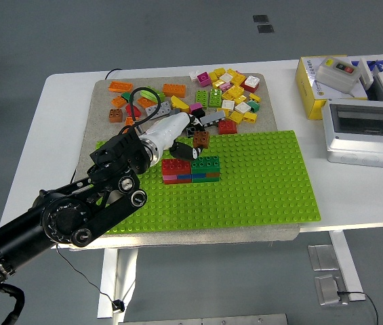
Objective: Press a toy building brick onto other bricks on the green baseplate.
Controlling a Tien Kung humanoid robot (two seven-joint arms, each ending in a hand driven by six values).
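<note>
The green baseplate (pixel 266 183) lies on a grey mat. Near its middle left stands a small stack: a red brick (pixel 176 167) beside a green brick (pixel 206 164), on blue, pink, red and green layers. My left arm reaches in from the lower left. My left hand (pixel 190 146), white with black fingers, is shut on a brown brick (pixel 201 139). The brown brick hangs just above and behind the stack, over the seam between red and green. Whether it touches the stack I cannot tell. My right arm is out of view.
Several loose bricks (pixel 228 95) lie on the grey mat (pixel 103 88) behind the baseplate. A black cable (pixel 144 95) loops over the mat near my wrist. A yellow box (pixel 313 88) and a grey plastic enclosure (pixel 367 132) stand at the right.
</note>
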